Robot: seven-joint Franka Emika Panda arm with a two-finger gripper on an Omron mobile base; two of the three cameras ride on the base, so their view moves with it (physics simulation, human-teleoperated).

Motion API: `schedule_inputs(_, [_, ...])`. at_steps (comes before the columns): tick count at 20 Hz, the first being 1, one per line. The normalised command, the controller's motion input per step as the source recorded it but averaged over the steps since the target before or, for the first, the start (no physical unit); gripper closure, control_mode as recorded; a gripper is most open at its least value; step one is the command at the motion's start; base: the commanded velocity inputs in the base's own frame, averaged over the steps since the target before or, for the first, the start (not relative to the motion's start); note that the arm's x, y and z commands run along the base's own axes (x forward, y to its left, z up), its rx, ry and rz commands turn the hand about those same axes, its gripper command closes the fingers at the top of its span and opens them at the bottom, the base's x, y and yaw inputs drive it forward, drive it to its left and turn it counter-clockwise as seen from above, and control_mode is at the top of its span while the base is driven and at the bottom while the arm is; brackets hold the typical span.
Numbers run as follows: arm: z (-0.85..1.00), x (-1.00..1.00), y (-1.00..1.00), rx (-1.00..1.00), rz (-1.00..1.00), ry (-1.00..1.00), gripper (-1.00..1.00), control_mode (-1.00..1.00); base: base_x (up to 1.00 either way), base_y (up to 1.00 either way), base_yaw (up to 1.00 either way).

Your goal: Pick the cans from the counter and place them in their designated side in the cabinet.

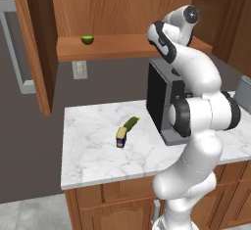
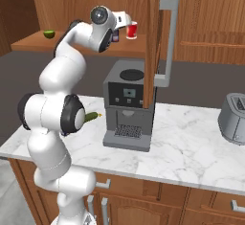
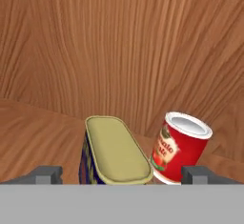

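The white arm is seen reaching up into the reddish-brown wooden wall cabinet [image 1: 122,13], its two-finger gripper [image 3: 122,174] held just above the plank shelf. In the hand view, the two dark fingertips [image 3: 47,174] are spread wide, one at each lower corner, and nothing is clamped between them. Between them, close in front of the hand, a squat dark blue can with a yellow top [image 3: 114,150] is seen standing on the shelf; whether the fingers touch its sides cannot be told. Just to the right of it, a red-and-white can [image 3: 180,147] is set upright on the same shelf, near the wood-grain back panel. In the right base view the red can [image 2: 132,29] is seen beyond the wrist, next to the tall wooden cabinet door [image 2: 154,37]. At the far left of the shelf a small green rounded item [image 1: 87,39] is seen. Down on the white grey-veined marble counter [image 1: 98,150], a second dark blue can with a yellow top [image 1: 121,138] is seen lying just beside an elongated green pickle [image 1: 131,123], well apart from and far below the gripper. A grey coffee machine [image 2: 127,104] and a grey toaster [image 2: 233,118] are set farther right on the counter.
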Motion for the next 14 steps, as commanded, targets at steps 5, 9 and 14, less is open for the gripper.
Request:
schedule_inputs(5, [0.1,-0.35,0.03,0.0,0.0,0.03,-1.0,-1.0,0.0,0.0,0.0])
schedule_inputs(9, [0.17,-0.43,0.13,0.0,0.0,0.05,-1.0,-1.0,0.0,0.0,0.0])
schedule_inputs(14, [0.16,-0.48,0.14,0.0,0.0,0.04,-1.0,-1.0,0.0,0.0,0.0])
